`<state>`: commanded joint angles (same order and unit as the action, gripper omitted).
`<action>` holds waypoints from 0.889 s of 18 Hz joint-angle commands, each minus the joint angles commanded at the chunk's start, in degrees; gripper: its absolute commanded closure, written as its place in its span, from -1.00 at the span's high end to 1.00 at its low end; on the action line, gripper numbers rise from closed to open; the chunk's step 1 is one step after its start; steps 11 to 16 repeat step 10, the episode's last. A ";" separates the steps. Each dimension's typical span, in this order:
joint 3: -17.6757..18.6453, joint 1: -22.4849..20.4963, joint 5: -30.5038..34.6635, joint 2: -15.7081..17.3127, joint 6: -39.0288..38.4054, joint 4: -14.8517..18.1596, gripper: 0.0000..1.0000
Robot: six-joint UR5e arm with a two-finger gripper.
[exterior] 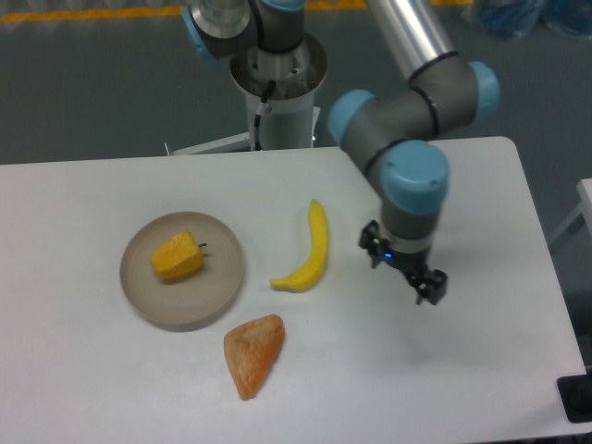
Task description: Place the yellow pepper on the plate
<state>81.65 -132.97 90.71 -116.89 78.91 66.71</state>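
The fingers (427,289) are small and dark, parted, while the arm (407,37) runs off the top edge.

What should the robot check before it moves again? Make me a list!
1. Pepper on the plate: ok, it sits inside the rim.
2. Hand holding nothing: ok, no item is between its fingers.
3. Hand away from the toys: ok, it is right of the banana, not touching it.
4. Banana and orange wedge off the plate: ok, both lie on the table.
5. Hand open or shut: open, its fingers are parted.
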 joint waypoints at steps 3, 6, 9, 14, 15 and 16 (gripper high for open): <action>-1.41 -0.36 -0.01 -1.14 0.54 0.18 1.00; -1.59 -0.80 -0.01 -1.32 0.55 0.18 1.00; -1.67 -0.80 -0.01 -1.41 0.55 0.26 1.00; -1.67 -0.80 -0.01 -1.32 0.55 0.18 1.00; -1.67 -0.80 -0.01 -1.32 0.55 0.18 1.00; -1.67 -0.80 -0.01 -1.32 0.55 0.18 1.00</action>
